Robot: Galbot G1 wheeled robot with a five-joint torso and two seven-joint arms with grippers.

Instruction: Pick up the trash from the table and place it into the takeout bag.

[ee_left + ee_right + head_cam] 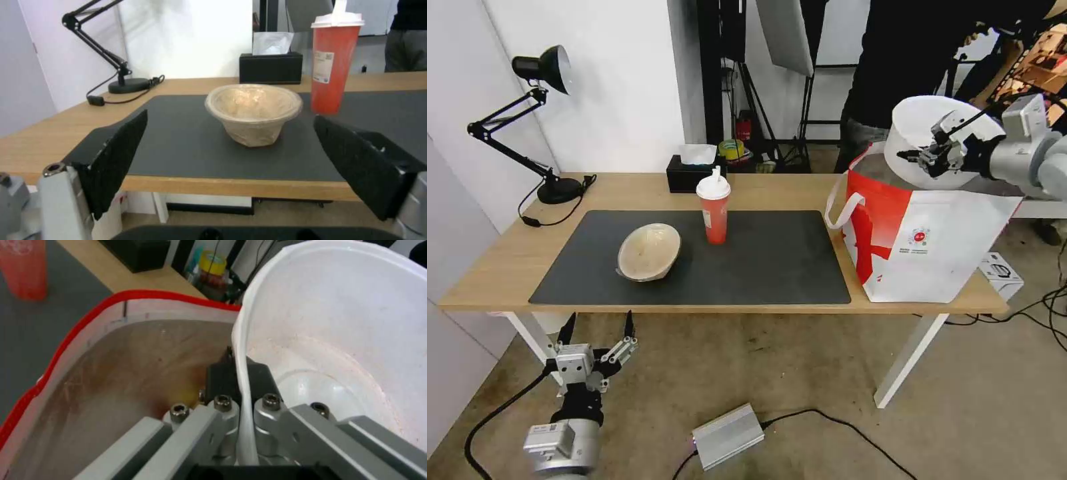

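My right end effector [926,157] pinches the thin rim of the large round white plastic bowl [924,127], light and likely flexible, tilted over the tall white-and-red takeout bag [920,240] at the desk's [494,267] right end, while my left end effector [597,327] waits spread wide below the front edge.

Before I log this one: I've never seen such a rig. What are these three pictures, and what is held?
It is a wheeled robot with two arms. One picture looks down from its head; the others from each wrist. The right gripper pinches the rim of the white bowl, tilted above the open takeout bag. The left gripper hangs open, low before the table. On the grey mat lie a beige bowl and a red cup; a tissue box and lamp stand behind.
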